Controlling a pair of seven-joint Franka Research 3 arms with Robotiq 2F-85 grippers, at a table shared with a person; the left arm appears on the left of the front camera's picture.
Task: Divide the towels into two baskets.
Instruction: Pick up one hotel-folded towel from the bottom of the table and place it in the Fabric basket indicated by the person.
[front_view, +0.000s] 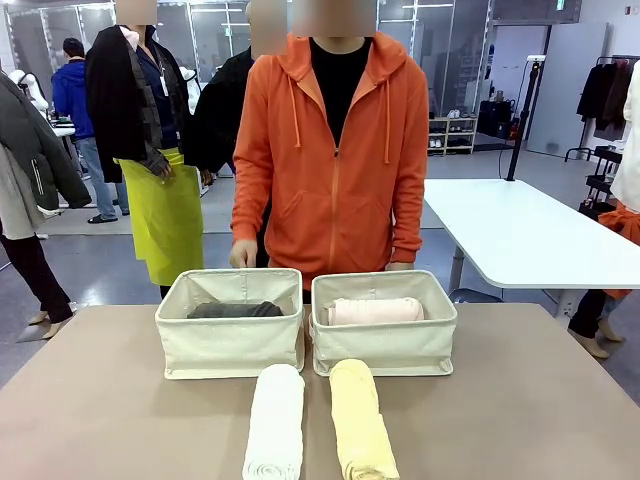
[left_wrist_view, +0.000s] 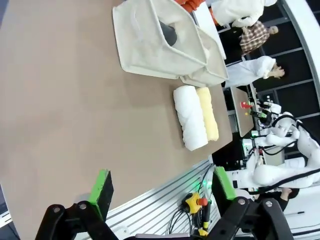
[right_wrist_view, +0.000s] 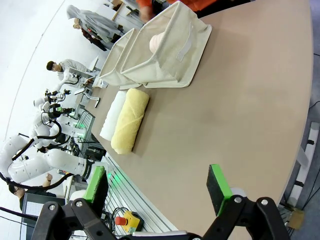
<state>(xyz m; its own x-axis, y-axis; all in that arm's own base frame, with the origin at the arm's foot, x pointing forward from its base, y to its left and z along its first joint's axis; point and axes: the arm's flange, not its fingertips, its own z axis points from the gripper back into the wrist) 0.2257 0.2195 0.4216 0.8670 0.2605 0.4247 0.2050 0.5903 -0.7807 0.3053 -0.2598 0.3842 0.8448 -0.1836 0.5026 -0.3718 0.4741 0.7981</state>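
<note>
Two cream canvas baskets stand side by side mid-table. The left basket (front_view: 230, 345) holds the dark grey towel (front_view: 235, 310); the right basket (front_view: 385, 345) holds the pale pink towel (front_view: 376, 311). In front of them the white towel (front_view: 275, 423) and the pale yellow towel (front_view: 362, 420) lie on the table, side by side, pointing toward me. My left gripper (left_wrist_view: 162, 187) is open over the table's near edge, far from the white towel (left_wrist_view: 190, 117). My right gripper (right_wrist_view: 159, 182) is open too, well short of the yellow towel (right_wrist_view: 130, 120).
A person in an orange hoodie (front_view: 335, 160) stands right behind the baskets, hands near their far rims. The brown table (front_view: 520, 400) has free room on both sides of the towels. A white table (front_view: 520, 230) stands farther back at the right.
</note>
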